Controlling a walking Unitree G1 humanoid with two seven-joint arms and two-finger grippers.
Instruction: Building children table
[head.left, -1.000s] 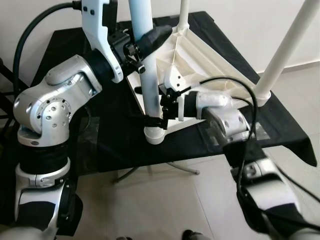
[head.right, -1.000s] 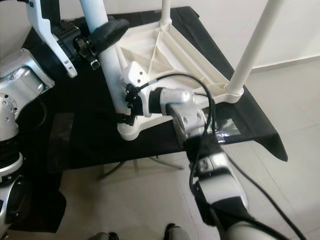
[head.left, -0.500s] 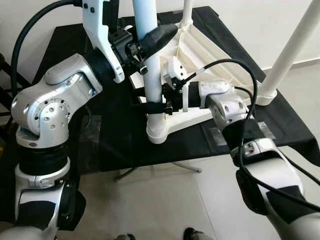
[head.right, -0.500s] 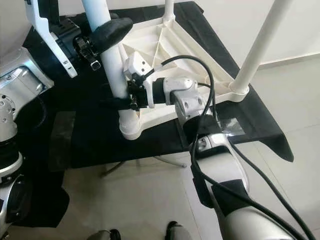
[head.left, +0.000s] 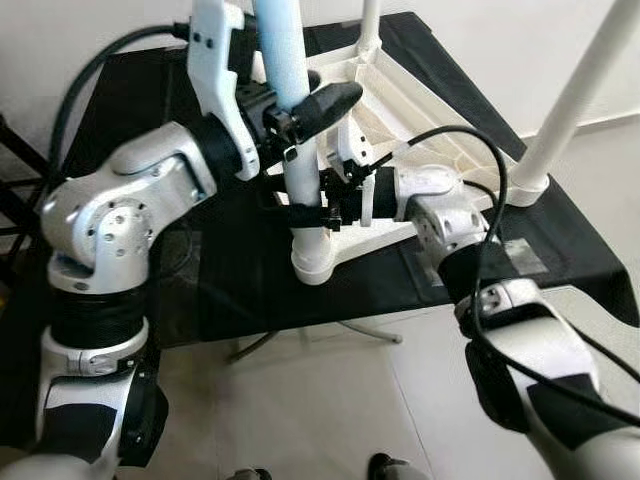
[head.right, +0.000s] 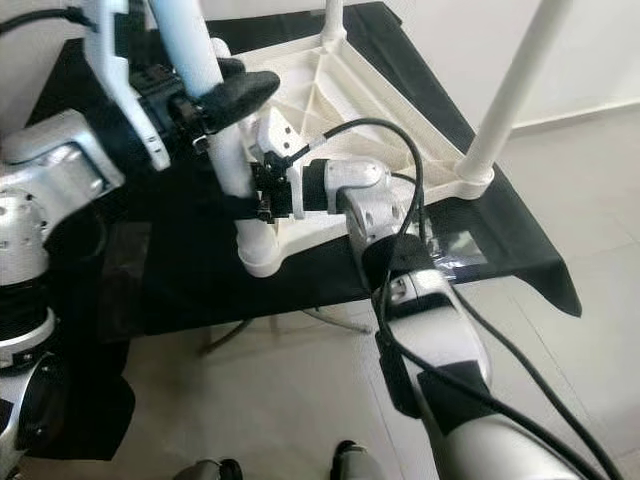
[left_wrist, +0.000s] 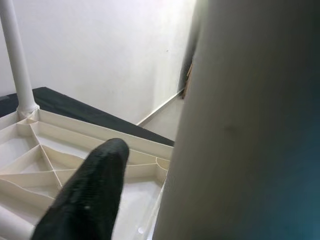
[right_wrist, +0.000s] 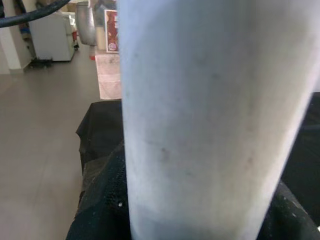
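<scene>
A white children's table top lies upside down on a black-covered table. Three white legs stand upright in its corner sockets: a near one, a right one and a far one. My left gripper is open around the near leg, high up, one black finger wrapping its front. My right gripper is shut on the same leg lower down, just above the socket. In the left wrist view the finger lies beside the leg. The right wrist view has the leg close up.
The black table's near edge runs just in front of the socket, with metal folding legs beneath. Pale tiled floor lies in front and to the right. A white wall stands behind.
My right gripper has slid a little way up the near leg from the socket. My left arm's elbow has swung toward the table. The camera has shifted slightly.
</scene>
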